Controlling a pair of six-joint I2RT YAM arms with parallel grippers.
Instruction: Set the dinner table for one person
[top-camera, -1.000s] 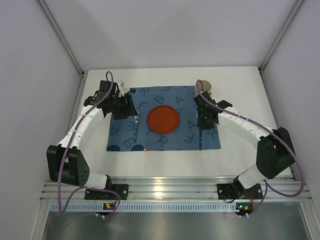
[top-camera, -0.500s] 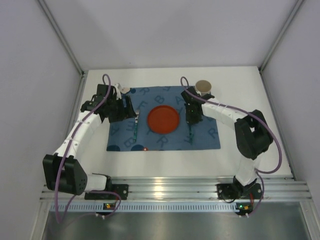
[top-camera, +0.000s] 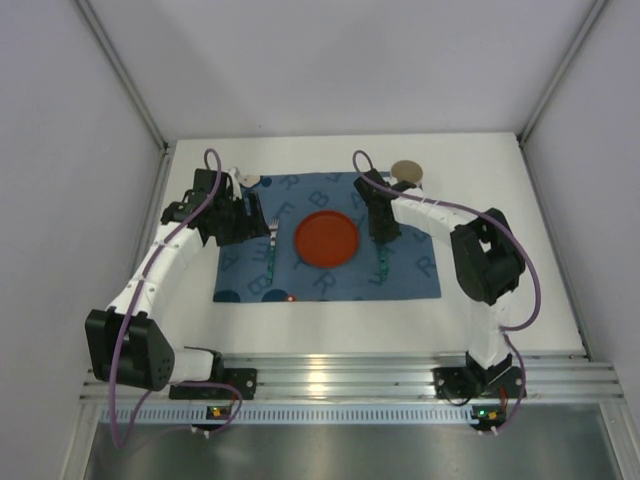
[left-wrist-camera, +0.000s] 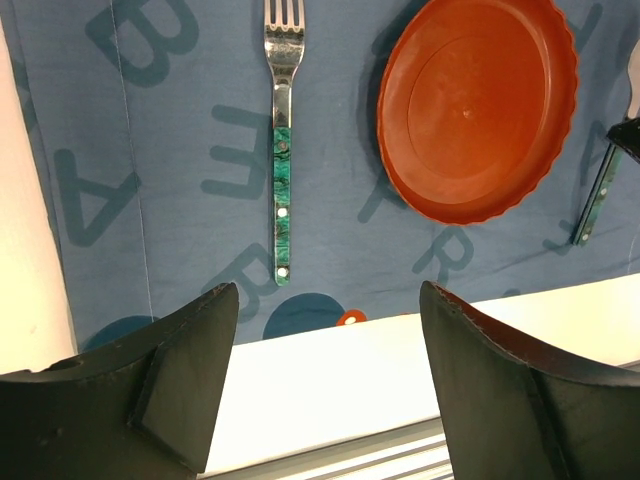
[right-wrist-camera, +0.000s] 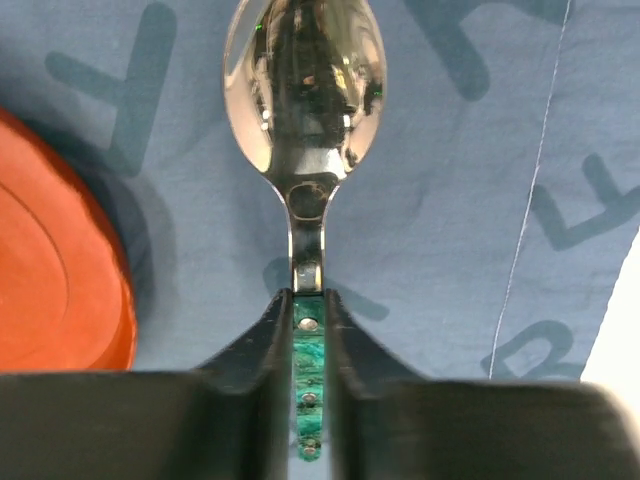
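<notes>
Wrist views versus overhead: the right wrist camera shows the right gripper (right-wrist-camera: 310, 312) starting to open around the green handle of the steel spoon (right-wrist-camera: 305, 95), bowl pointing away. Overhead that is hidden under the arm.

The left wrist camera shows the left gripper (left-wrist-camera: 325, 320) with jaws wide apart and nothing between them, above the near edge of the blue letter-printed cloth placemat (left-wrist-camera: 180, 120).

Count:
- one placemat
- one round orange plate (top-camera: 327, 239)
- one green-handled steel fork (left-wrist-camera: 282, 150)
- one spoon
- one tan round object (top-camera: 406, 171) beyond the mat's far right corner; what it is cannot be told

The fork lies flat left of the plate, apart from it. The spoon is just right of the plate.

The white dinner table (top-camera: 500, 210) carries the mat centrally. Bare white margin shows on every side, widest on the right. Its ribbed aluminium rail (top-camera: 340, 375) runs along the near edge.
</notes>
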